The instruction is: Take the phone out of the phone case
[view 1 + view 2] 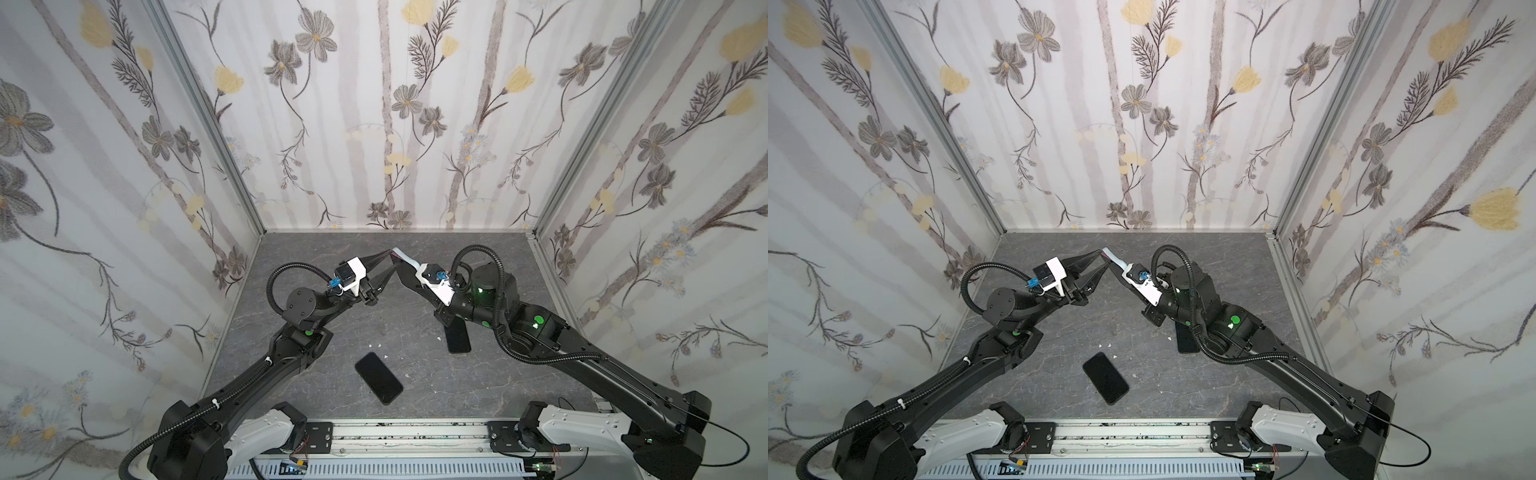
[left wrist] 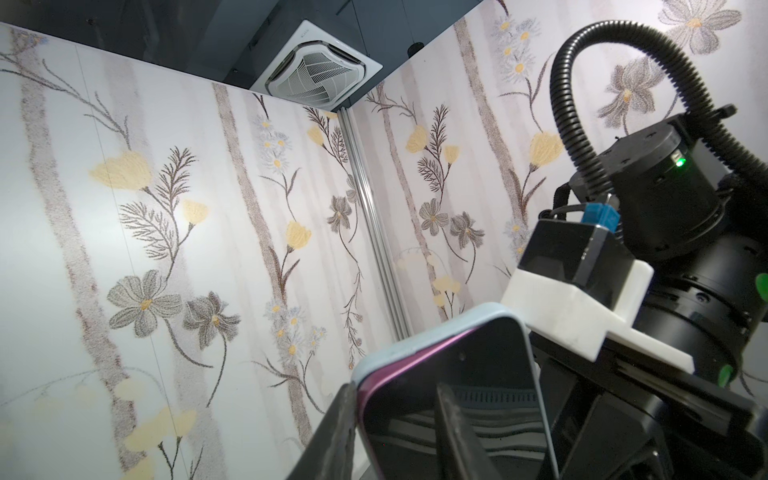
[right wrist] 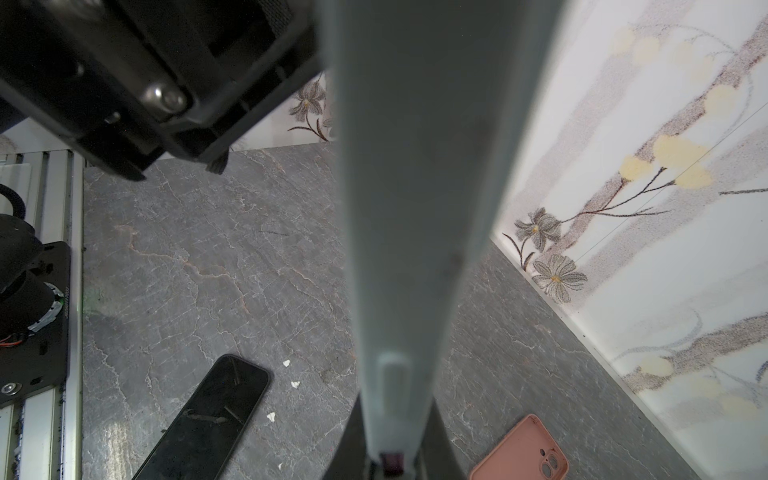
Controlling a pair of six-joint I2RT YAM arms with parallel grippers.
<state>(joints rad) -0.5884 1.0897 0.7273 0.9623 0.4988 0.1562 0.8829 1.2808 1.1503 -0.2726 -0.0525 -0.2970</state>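
A phone (image 2: 478, 374) with a dark screen and purple rim sits in a pale blue-grey phone case (image 2: 415, 338). Both are held up in the air over the back of the table. My right gripper (image 3: 395, 401) is shut on the phone case (image 3: 415, 208), one finger on each face. My left gripper (image 2: 395, 390) meets the free end: one finger lies against the case rim at a corner, and the other crosses the screen, jaws apart. In both top views the left gripper (image 1: 394, 259) (image 1: 1105, 259) and right gripper (image 1: 405, 269) (image 1: 1116, 270) meet at the case (image 1: 406, 255) (image 1: 1113, 257).
A bare black phone (image 1: 379, 378) (image 1: 1105, 378) (image 3: 208, 415) lies on the grey marble table (image 1: 498, 386), with small white crumbs (image 3: 294, 384) beside it. A second dark phone-shaped slab (image 1: 457, 338) lies partly under the right arm. A pink case (image 3: 521, 451) lies flat near the wall.
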